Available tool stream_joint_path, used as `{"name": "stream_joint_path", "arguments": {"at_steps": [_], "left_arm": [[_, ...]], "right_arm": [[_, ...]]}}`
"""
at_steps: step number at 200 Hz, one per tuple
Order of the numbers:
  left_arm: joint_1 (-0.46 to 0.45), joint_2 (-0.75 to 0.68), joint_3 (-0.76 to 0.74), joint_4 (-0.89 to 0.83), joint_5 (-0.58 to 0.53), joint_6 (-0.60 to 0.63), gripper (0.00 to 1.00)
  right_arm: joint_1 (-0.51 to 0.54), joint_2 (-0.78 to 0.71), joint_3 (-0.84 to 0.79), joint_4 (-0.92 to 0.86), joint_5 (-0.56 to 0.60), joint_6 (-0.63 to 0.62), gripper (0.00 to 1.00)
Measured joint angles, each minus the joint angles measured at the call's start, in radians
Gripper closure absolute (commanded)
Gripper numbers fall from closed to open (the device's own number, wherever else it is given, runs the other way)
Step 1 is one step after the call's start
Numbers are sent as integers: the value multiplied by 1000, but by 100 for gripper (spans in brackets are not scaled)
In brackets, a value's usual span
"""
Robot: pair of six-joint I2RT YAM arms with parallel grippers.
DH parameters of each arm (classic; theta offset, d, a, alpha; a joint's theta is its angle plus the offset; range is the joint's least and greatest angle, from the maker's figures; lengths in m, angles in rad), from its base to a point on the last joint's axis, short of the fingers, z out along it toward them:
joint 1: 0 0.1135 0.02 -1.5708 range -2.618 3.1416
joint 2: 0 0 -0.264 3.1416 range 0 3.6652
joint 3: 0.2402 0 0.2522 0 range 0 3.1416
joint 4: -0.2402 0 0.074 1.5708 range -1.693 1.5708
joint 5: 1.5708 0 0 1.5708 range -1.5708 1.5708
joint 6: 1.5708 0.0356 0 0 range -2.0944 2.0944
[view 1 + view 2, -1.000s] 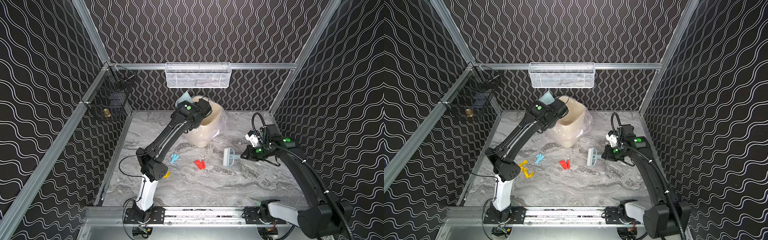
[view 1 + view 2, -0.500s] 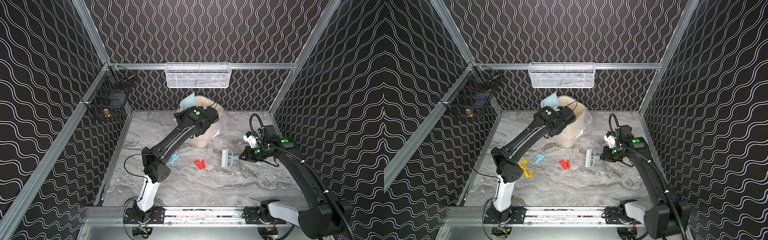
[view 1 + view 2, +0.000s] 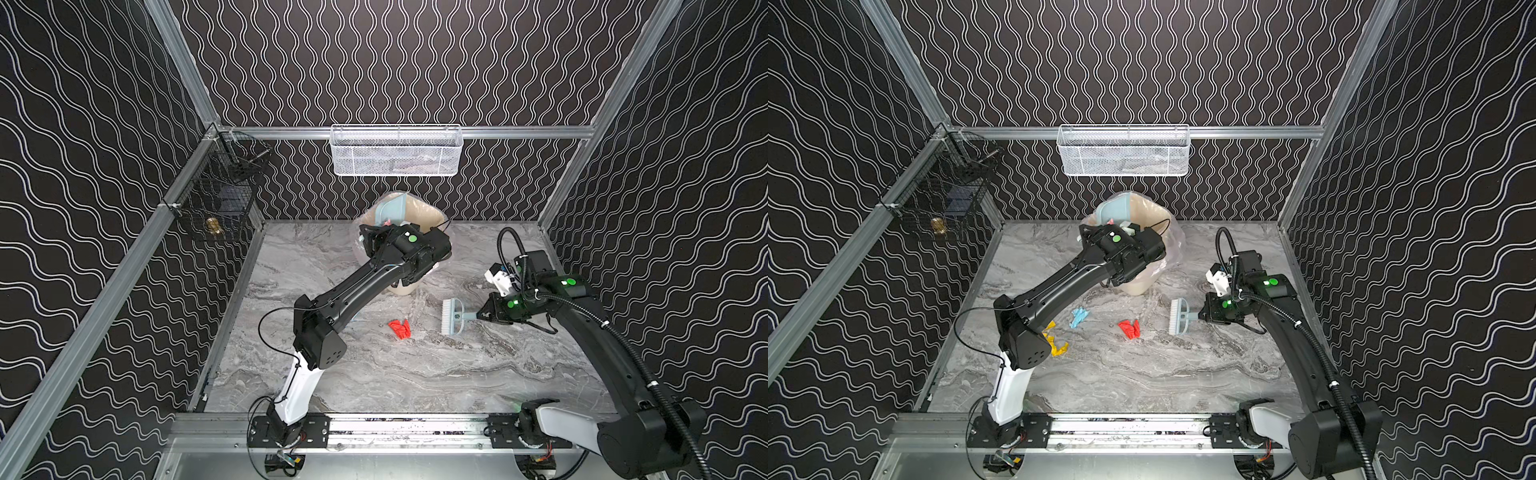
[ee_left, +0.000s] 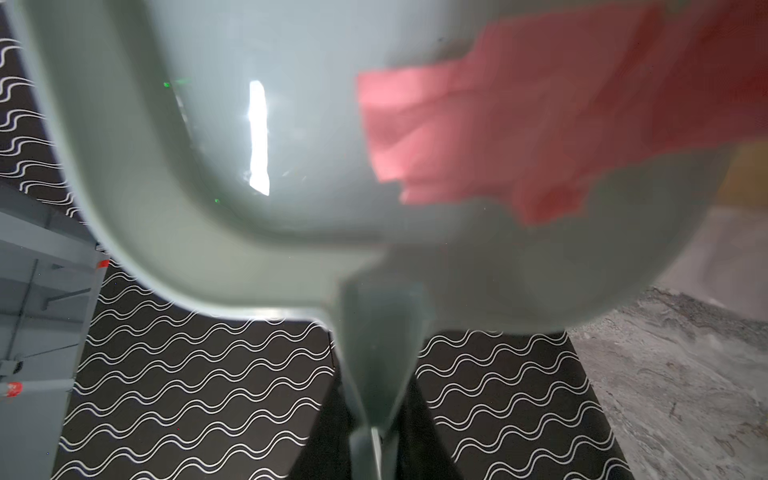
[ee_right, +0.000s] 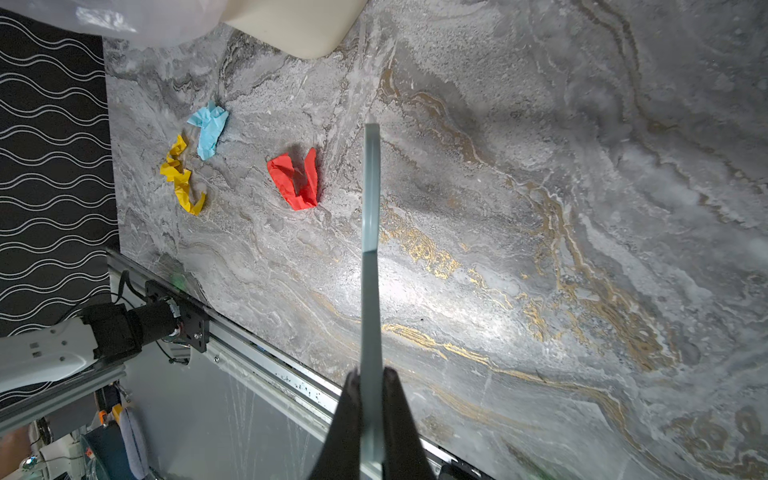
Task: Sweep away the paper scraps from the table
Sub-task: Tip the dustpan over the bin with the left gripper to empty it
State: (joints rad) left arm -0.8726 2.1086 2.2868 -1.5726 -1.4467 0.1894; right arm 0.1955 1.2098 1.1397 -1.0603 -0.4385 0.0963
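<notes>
Probably a robotics lab cell: aluminium frame rails, wavy-patterned black walls.

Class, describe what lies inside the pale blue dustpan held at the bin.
Blurred pink paper scraps lie in the dustpan. They cover part of its floor; anything beneath is hidden.

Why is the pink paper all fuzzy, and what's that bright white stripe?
Left wrist view: the pink scrap and the dustpan sit very close to the lens, so both blur; the white stripe is a light's glare on the dustpan. Right wrist view: the brush is soft too, while the red scrap is sharp, with a small shadow.
</notes>
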Motion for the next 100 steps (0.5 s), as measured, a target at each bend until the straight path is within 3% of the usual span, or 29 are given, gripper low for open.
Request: {"name": "stream_joint_path", "arguments": {"at_steps": [58,100], "left_arm": [[-13,-13,-50,23,-42,26,100],[-13,-16,23,24,-5,25,100]], "right_arm": [[12,-7,6,3,6,-1,100],[26,-9,9,12,10,-1,100]]}}
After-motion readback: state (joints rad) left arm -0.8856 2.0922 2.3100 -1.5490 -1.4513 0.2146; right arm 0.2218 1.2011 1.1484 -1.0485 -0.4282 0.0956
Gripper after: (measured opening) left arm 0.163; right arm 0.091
